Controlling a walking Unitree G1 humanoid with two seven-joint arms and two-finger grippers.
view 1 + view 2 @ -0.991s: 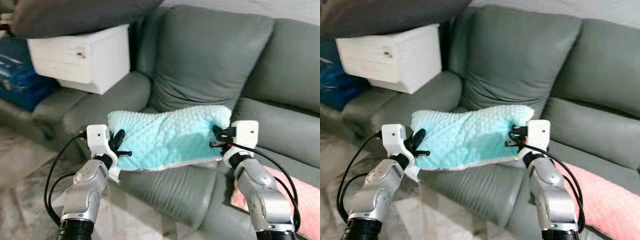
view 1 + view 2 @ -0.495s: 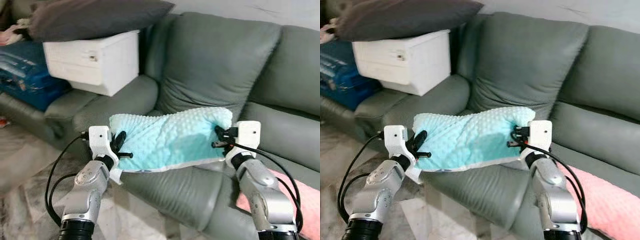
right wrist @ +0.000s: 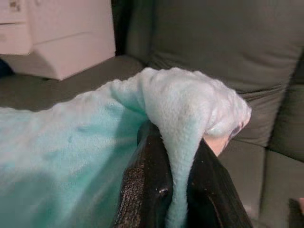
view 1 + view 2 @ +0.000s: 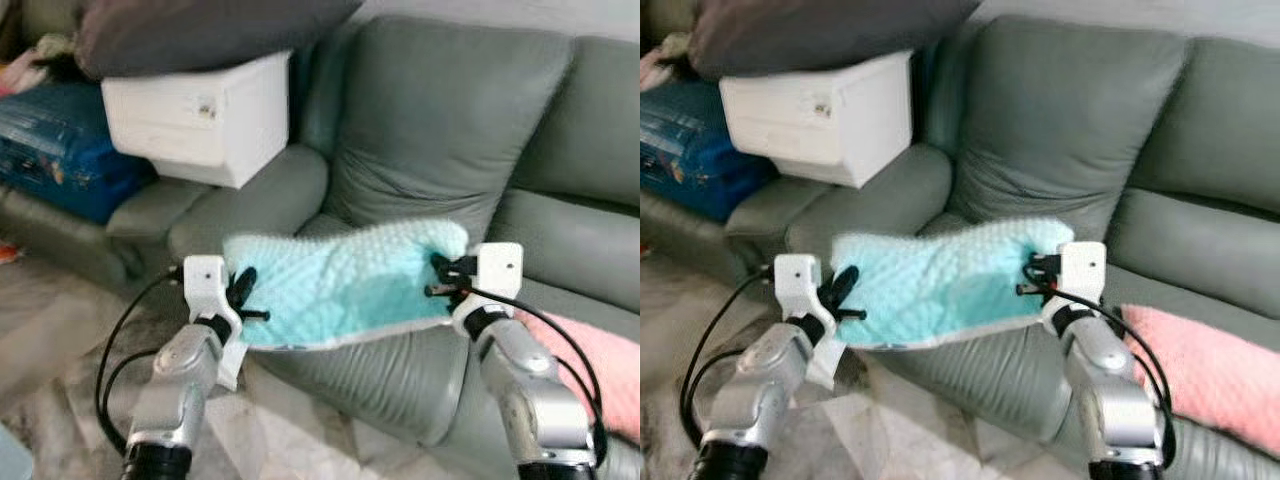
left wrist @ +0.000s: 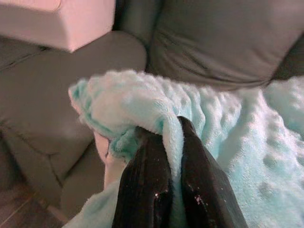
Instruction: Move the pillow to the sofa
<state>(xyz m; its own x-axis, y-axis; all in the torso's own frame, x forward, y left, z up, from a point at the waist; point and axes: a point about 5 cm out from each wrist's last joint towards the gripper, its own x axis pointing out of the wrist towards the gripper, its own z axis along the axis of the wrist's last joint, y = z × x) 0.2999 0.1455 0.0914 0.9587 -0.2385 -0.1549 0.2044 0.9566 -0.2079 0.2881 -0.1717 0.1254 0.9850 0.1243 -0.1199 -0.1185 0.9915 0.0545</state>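
Turquoise pillow (image 4: pixel 345 285) hangs lengthwise across sofa (image 4: pixel 450 120), left tool (image 4: pixel 240 297) and right tool (image 4: pixel 438 277) each clamping an end.

Hanging between left gripper (image 4: pixel 243 296) and right gripper (image 4: pixel 437 278): pillow (image 4: pixel 345 285), before sofa (image 4: pixel 450 120) backrest, over seat edge. Sitting left on armrest: box (image 4: pixel 200 115), cushion (image 4: pixel 200 30) lying on it.

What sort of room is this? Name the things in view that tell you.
Probably a home living room: a grey sofa, a dark cushion lying on a white box, and a pink cushion.
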